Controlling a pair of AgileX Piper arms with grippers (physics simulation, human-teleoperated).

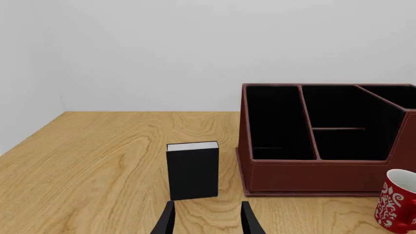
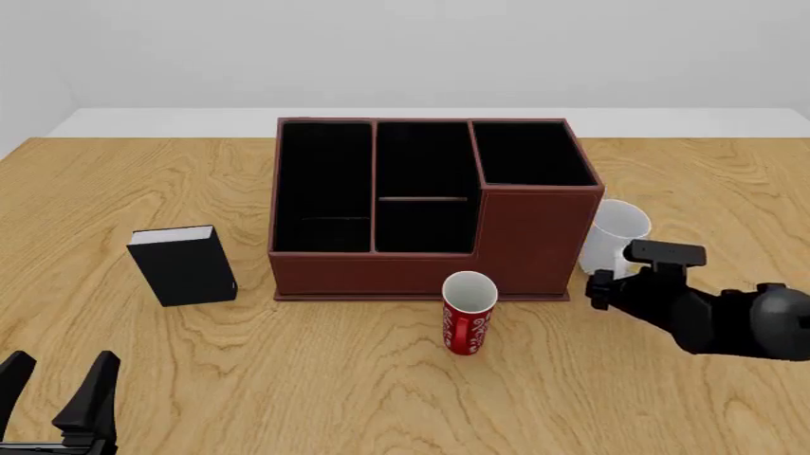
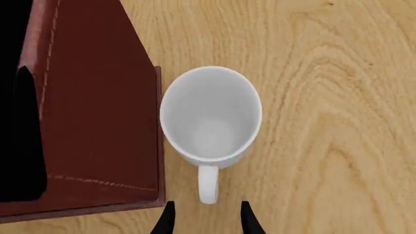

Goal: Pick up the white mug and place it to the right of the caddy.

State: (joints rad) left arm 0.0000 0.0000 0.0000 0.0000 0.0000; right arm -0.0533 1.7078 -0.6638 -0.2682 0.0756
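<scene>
The white mug (image 2: pixel 616 230) stands upright on the table against the right side of the dark reddish-brown caddy (image 2: pixel 379 270). In the right wrist view the mug (image 3: pixel 210 114) is seen from above, its handle pointing toward my right gripper (image 3: pixel 206 222), beside the caddy wall (image 3: pixel 97 97). The right gripper (image 2: pixel 629 275) hovers just in front of the mug, open and empty, with the handle tip just ahead of the gap between the fingers. My left gripper (image 2: pixel 57 393) is open and empty at the near left edge. In the left wrist view it (image 1: pixel 206 222) faces the small black book.
A slim red cup with white markings (image 2: pixel 469 313) stands just in front of the caddy; it also shows in the left wrist view (image 1: pixel 398 200). A small black book (image 2: pixel 185 265) stands upright left of the caddy, right ahead of the left gripper (image 1: pixel 192 170).
</scene>
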